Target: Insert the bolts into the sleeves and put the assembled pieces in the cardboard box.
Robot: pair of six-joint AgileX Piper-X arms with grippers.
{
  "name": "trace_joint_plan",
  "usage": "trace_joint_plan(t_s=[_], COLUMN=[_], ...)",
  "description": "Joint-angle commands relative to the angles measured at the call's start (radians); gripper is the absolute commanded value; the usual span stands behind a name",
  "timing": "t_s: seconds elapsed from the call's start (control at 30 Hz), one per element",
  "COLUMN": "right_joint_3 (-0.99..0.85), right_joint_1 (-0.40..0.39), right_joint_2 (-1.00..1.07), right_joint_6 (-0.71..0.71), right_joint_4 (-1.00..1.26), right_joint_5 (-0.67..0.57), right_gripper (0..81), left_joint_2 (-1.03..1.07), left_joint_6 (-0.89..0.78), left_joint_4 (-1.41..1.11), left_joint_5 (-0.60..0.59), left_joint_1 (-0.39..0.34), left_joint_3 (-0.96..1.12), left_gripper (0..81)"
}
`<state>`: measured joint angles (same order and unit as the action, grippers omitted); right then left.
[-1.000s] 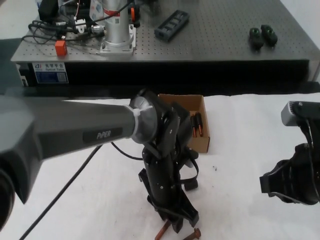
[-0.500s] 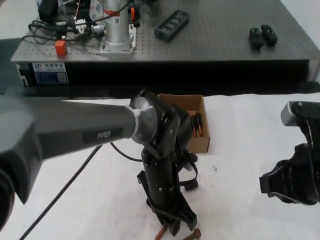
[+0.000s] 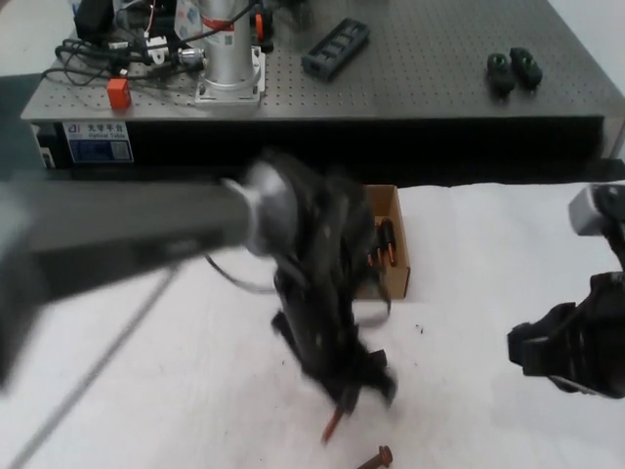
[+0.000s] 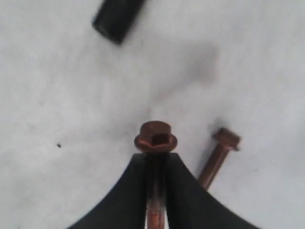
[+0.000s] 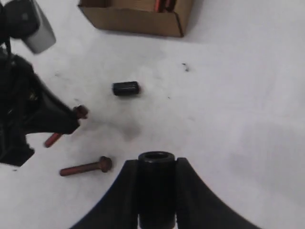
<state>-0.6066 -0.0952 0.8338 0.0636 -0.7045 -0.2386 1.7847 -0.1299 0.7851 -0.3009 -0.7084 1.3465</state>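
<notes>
Copper bolt (image 4: 156, 138) sitting clamped between closed-in fingers of left pincer (image 4: 156, 161), lower centre of high view; second bolt (image 3: 376, 457) lying on white desk (image 3: 488, 244) just beside, at bottom edge; right pincer (image 5: 156, 163) gripping black sleeve (image 5: 156, 191); loose sleeve (image 5: 126, 88) lying between bolts and cardboard box (image 3: 398, 264) at frame centre.

Copper bolt (image 4: 155, 138), black sleeve (image 5: 156, 186) clamped; spare bolt (image 4: 219, 155), spare sleeve (image 5: 126, 88) loose.

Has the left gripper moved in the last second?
Yes. The left gripper, holding a bolt, has pulled away from the loose bolt, toward the cardboard box.
</notes>
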Motion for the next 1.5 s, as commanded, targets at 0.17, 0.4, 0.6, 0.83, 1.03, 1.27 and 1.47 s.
trace_joint_plan(t_s=[0.17,0.4,0.6,0.83,1.03,1.27,1.47], right_joint_3=[0.146,0.175,0.169,0.169,0.169,0.169,0.169], right_joint_1=[-0.116,-0.302,-0.321,-0.321,-0.321,-0.321,-0.321], right_joint_2=[-0.099,-0.022,0.042,0.044,0.044,0.044,0.044], right_joint_6=[0.142,0.254,0.325,0.326,0.326,0.326,0.326], right_joint_4=[0.276,0.640,0.811,0.877,0.905,0.943,0.943], right_joint_5=[-0.240,-0.267,-0.211,-0.232,-0.189,-0.163,-0.137], right_gripper=[3.6,3.6,3.6,3.6,3.6,3.6,3.6], left_joint_2=[-0.329,-0.503,-0.517,-0.517,-0.517,-0.517,-0.517], left_joint_6=[-0.239,-0.438,-0.447,-0.435,-0.435,-0.435,-0.435], left_joint_4=[-0.435,-0.799,-0.809,-0.809,-0.809,-0.809,-0.809], left_joint_5=[-0.157,-0.290,-0.317,-0.318,-0.339,-0.371,-0.385], left_joint_1=[0.056,0.057,0.057,0.057,0.057,0.057,0.057], left_joint_3=[-0.210,-0.392,-0.409,-0.409,-0.409,-0.409,-0.409], left_gripper=[0.6,0.6,0.6,0.6,0.6,0.6,0.6])
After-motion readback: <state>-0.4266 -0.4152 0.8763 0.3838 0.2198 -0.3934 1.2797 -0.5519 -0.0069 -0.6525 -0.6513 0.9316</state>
